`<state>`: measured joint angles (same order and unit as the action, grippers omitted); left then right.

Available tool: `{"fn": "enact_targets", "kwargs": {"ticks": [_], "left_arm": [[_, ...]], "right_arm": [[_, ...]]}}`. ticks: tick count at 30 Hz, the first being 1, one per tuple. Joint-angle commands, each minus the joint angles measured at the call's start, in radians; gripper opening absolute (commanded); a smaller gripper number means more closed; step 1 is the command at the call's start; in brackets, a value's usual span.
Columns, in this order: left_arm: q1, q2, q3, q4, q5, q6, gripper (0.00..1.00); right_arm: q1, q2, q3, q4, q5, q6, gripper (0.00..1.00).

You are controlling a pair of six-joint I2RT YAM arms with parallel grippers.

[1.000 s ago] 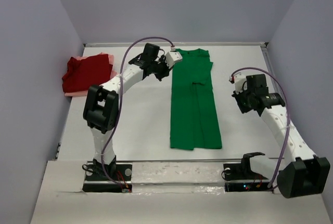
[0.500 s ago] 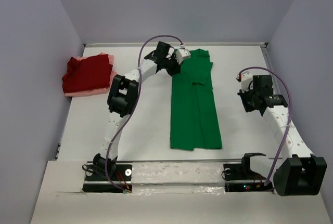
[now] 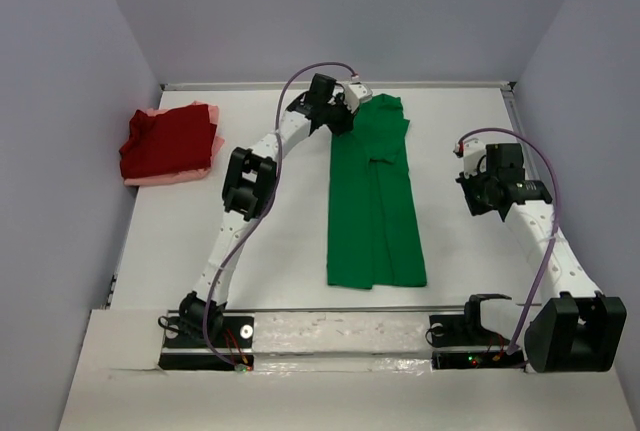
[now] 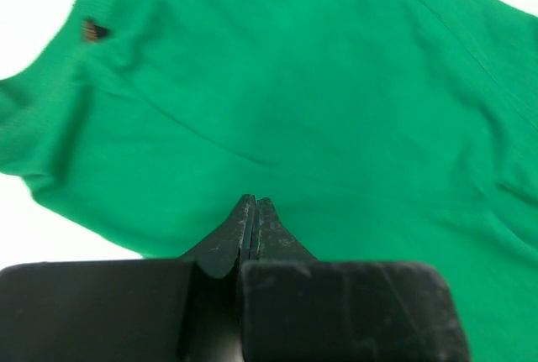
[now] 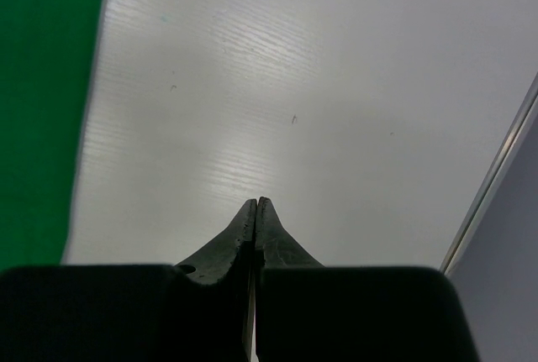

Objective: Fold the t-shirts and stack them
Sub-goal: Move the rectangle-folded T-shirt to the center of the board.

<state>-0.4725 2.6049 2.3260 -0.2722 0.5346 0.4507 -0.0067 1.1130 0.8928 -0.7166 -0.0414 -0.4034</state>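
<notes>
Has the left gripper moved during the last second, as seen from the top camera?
Yes. The left gripper moved right and slightly away from the bases, from the left edge of the green shirt to over its collar end. The shirt itself lay unmoved.

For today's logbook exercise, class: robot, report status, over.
Left claw shut over green shirt, collar end. Right claw shut over table. Green shirt flat, folded lengthwise; red shirt stacked on pink shirt. Nothing blocking.
</notes>
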Motion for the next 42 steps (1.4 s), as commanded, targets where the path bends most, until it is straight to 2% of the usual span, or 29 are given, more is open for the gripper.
{"fn": "enact_targets", "kwargs": {"ticks": [1, 13, 23, 29, 42], "left_arm": [[-0.017, 0.027, 0.096, -0.022, -0.09, -0.04, 0.0], [-0.044, 0.061, 0.127, -0.111, -0.225, 0.017, 0.0], [-0.083, 0.115, 0.154, -0.157, -0.392, 0.097, 0.0], [-0.084, 0.155, 0.217, -0.145, -0.492, 0.083, 0.0], [-0.08, 0.167, 0.214, -0.038, -0.745, -0.013, 0.0]], "right_arm": [[-0.01, 0.001, 0.018, 0.029, -0.022, -0.002, 0.0], [-0.01, 0.01, 0.032, 0.008, -0.025, -0.009, 0.0], [-0.01, 0.03, 0.043, -0.009, -0.04, -0.015, 0.0], [-0.01, 0.051, 0.047, -0.014, -0.046, -0.018, 0.0], [-0.01, 0.093, 0.057, -0.027, -0.077, -0.026, 0.0]]}}
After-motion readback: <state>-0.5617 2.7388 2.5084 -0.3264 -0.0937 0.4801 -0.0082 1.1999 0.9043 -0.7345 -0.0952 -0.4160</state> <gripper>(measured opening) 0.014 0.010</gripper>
